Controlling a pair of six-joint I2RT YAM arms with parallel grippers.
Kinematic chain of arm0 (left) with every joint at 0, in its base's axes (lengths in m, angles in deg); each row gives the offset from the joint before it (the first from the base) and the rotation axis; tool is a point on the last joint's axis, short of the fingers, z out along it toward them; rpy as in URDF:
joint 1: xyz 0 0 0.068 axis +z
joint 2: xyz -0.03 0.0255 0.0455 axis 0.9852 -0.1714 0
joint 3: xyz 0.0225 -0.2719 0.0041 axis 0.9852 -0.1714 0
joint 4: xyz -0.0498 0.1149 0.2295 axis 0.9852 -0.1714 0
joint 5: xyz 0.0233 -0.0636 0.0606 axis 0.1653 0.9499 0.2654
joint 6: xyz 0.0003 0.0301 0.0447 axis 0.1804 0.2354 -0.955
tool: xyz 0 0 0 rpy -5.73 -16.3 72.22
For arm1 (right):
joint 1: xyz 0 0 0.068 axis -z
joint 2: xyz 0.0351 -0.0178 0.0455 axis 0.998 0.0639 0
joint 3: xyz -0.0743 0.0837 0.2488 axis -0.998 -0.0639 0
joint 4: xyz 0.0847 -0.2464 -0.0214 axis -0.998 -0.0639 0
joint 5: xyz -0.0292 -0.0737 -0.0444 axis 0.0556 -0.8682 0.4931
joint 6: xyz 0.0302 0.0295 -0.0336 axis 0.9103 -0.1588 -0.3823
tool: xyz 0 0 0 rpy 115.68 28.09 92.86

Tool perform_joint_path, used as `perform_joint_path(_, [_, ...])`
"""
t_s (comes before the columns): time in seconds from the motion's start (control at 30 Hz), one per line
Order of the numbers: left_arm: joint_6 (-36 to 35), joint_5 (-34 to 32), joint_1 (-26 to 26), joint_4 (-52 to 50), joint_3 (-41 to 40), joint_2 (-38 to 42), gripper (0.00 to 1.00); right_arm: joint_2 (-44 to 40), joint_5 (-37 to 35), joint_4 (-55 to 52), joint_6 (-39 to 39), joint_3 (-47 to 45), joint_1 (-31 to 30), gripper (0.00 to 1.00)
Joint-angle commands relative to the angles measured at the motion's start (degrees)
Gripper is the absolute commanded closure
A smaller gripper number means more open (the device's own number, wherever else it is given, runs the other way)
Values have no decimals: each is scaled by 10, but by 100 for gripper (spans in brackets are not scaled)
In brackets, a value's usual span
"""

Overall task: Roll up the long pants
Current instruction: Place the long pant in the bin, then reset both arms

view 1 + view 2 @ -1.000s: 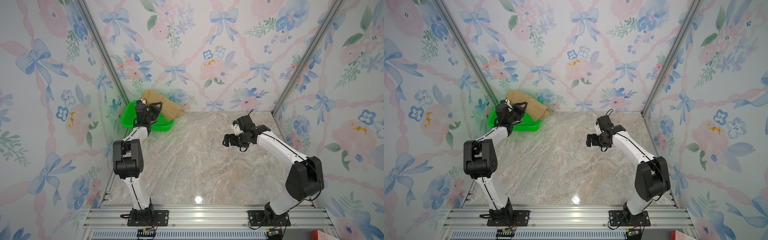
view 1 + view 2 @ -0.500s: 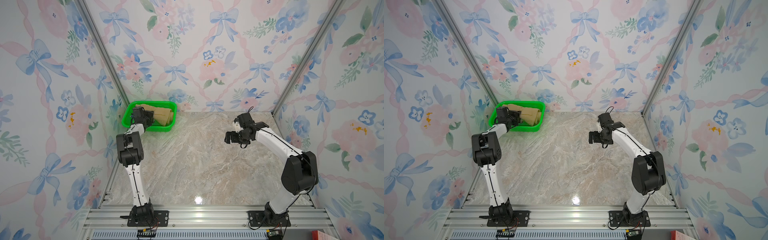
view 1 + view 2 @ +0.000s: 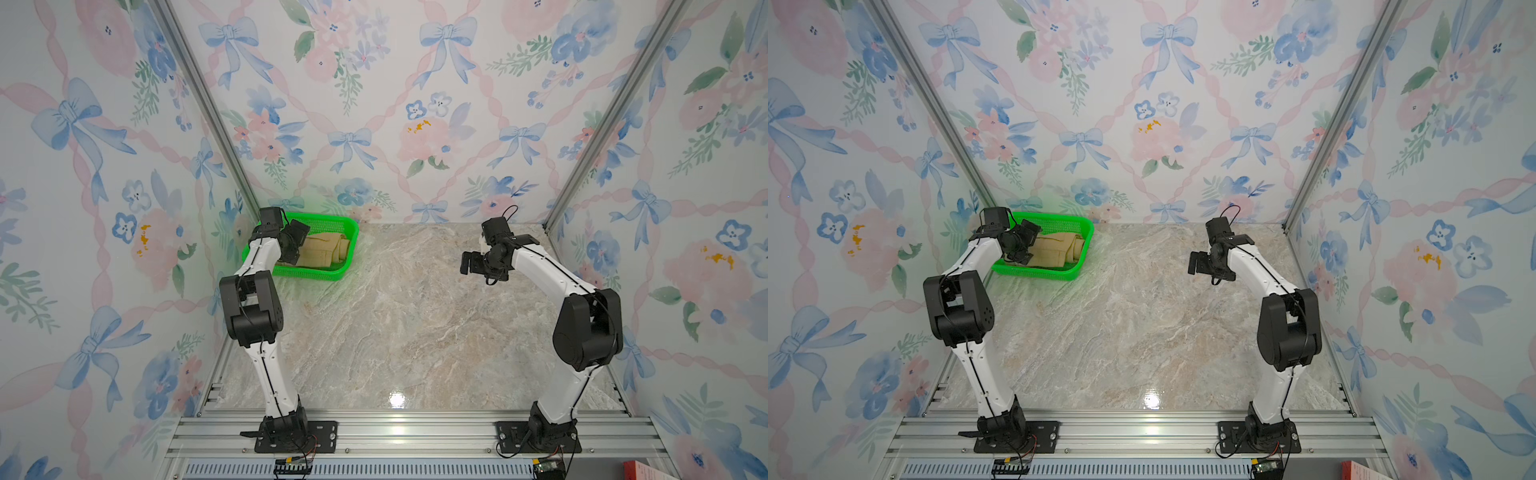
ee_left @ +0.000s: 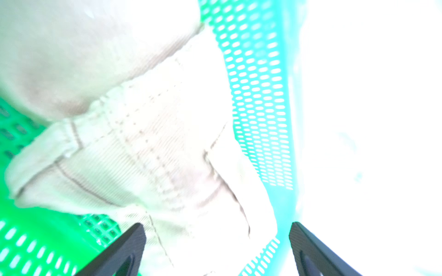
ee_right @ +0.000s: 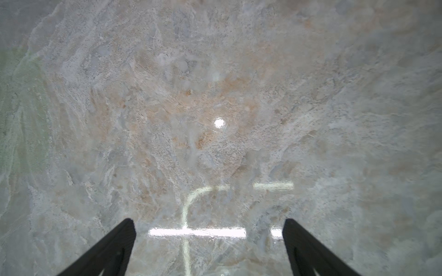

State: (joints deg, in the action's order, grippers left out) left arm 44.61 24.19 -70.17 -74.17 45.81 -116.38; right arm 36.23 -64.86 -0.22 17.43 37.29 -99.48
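The long pants point(image 3: 322, 254) lie as a tan bundle inside the green basket point(image 3: 332, 275) in the far left corner of the marble table point(image 3: 395, 324). Their long axis runs roughly left to right across the basket, with a rolled end towards its right wall. The left gripper point(image 3: 297, 245) hangs over the bundle's left end with its jaws spread wide and no cloth pinched between them. The pants sit just below it and to its right, so this arm is by far the nearer. The right gripper point(image 3: 467, 262) is equally spread and empty, hovering over bare table well apart to the right.
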Motion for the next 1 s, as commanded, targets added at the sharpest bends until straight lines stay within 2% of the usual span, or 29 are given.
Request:
perform_joint_path(0.0, [-87, 2, -1, 37, -38, 95, 1, -28, -66, 17, -19, -4, 4, 0])
perform_joint_path(0.1, [-157, 23, -1, 69, -83, 165, 1, -56, -80, 55, -42, -42, 14, 0])
perform_joint_path(0.17, [-192, 14, -1, 48, -107, 202, 1, -91, -73, 127, -63, -103, 24, 0])
perform_joint_path(0.23, [-209, 8, -2, 38, -151, 240, 1, -145, -54, 219, -52, -179, 44, 0])
perform_joint_path(0.33, [-261, -52, -8, 15, -220, 296, 1, -212, -48, 380, -87, -305, 60, 0])
perform_joint_path(0.4, [-279, -62, -14, 69, -295, 334, 1, -247, -56, 478, -116, -384, 61, 0])
perform_joint_path(0.5, [-354, -188, -53, 135, -403, 397, 1, -295, -74, 636, -63, -518, 85, 0])
perform_joint_path(0.53, [-367, -209, -65, 205, -467, 419, 1, -306, -72, 686, -90, -557, 85, 0])
perform_joint_path(0.6, [-386, -182, -69, 368, -582, 447, 1, -313, -79, 782, -118, -614, 83, 0])
perform_joint_path(0.67, [-409, -199, -77, 468, -662, 448, 1, -322, -91, 788, -104, -624, 91, 0])
perform_joint_path(0.7, [-432, -221, -86, 482, -681, 443, 1, -322, -90, 782, -110, -621, 92, 0])
perform_joint_path(0.77, [-436, -244, -91, 445, -679, 453, 1, -329, -89, 764, -134, -621, 85, 0])
perform_joint_path(0.87, [-465, -253, -93, 527, -730, 458, 1, -347, -94, 795, -144, -649, 79, 0])
perform_joint_path(0.93, [-463, -262, -92, 545, -757, 460, 1, -365, -112, 837, -145, -683, 80, 0])
perform_joint_path(0.97, [-465, -260, -93, 587, -775, 453, 1, -372, -116, 848, -142, -693, 80, 0])
